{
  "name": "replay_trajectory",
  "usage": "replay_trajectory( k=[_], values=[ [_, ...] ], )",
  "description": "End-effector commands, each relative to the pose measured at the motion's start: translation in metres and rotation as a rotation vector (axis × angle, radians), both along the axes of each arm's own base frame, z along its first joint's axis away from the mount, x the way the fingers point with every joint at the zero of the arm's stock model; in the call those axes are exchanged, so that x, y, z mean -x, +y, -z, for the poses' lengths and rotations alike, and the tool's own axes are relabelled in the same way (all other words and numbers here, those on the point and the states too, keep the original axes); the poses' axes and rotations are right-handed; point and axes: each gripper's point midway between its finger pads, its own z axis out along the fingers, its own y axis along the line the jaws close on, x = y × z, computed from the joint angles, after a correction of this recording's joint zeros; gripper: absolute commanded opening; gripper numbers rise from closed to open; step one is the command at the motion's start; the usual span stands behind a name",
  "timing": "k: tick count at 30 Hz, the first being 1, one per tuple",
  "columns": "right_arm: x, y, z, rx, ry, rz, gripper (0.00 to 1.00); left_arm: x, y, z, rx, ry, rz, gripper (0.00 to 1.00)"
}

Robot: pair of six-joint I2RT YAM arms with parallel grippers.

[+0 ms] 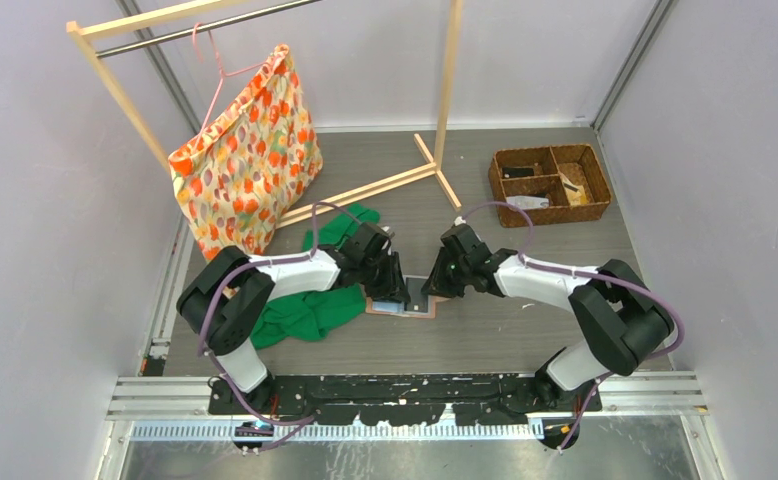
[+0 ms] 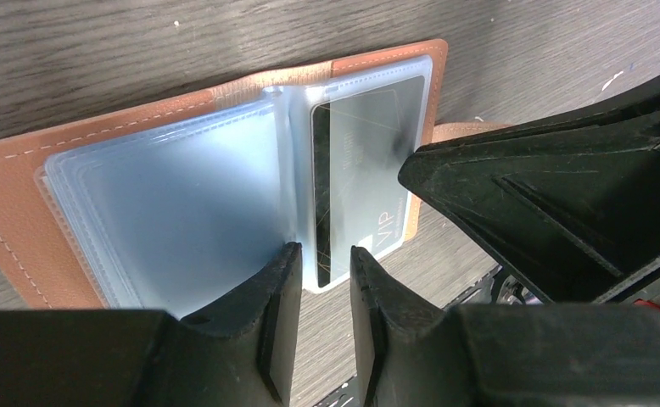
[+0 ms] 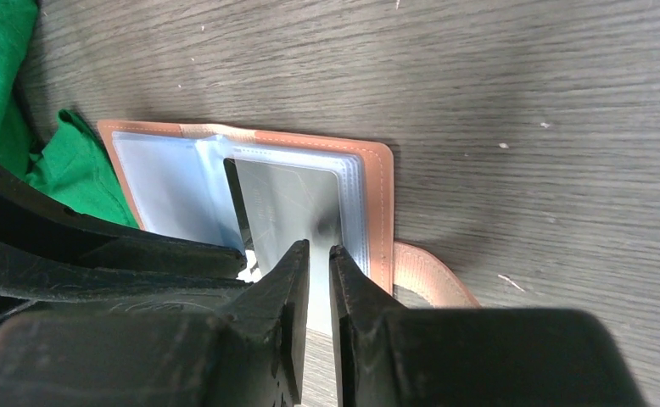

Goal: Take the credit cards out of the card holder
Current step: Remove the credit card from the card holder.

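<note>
The card holder [image 1: 420, 306] lies open and flat on the bench [image 1: 525, 335] at the centre of the top view, directly between the two hands. Its long axis runs left to right across the frame. A green cloth [image 1: 305, 312] lies just beside its left end, and the snap tab [image 3: 424, 271] sticks out at its right end.

A dark card [image 2: 365, 170] sits in a clear sleeve on the right-hand half, with its own long axis crosswise to the holder's. That half is under the right hand [image 3: 319, 259], which makes it the better-placed arm for drawing the card out.

Both arms reach inward and low, with wrists pitched down so the fingertips meet the holder from opposite ends. The left hand [image 2: 320, 275] is at the lower edge of the sleeves by the fold, its fingers narrowly parted. A sleeve edge lies in the gap, but I cannot tell whether it is pinched. The right hand's fingers are also only a slit apart at the near edge of the card. Again I cannot tell whether they grip it or just rest on it.

The coming move probably depends on the left hand pinning the holder down while the right slides the card out along its length.
</note>
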Motion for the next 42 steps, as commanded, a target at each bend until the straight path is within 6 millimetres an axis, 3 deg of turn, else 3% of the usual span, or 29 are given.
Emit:
replay_trajectory(
  k=[1, 27, 34, 36, 37, 42],
  values=[
    [-0.002, -0.007, -0.005, 0.015, -0.039, 0.017, 0.20, -0.002, -0.002, 0.002, 0.023, -0.011, 0.008, 0.28],
    [0.006, 0.006, 0.016, -0.042, 0.027, -0.007, 0.20, -0.004, 0.007, 0.006, 0.017, -0.010, -0.025, 0.22],
    [0.008, 0.004, 0.021, -0.029, 0.041, -0.010, 0.20, -0.006, 0.010, 0.007, 0.025, -0.014, -0.040, 0.13],
    [0.009, 0.003, 0.022, -0.021, 0.040, -0.010, 0.20, -0.005, 0.013, 0.008, 0.022, -0.012, -0.044, 0.09],
    [0.009, 0.002, 0.023, -0.018, 0.041, -0.011, 0.20, -0.005, 0.014, 0.009, 0.021, -0.012, -0.047, 0.02],
    [0.010, 0.000, 0.027, -0.006, 0.048, -0.005, 0.20, -0.002, 0.024, 0.015, 0.008, -0.004, -0.054, 0.00]
  ],
)
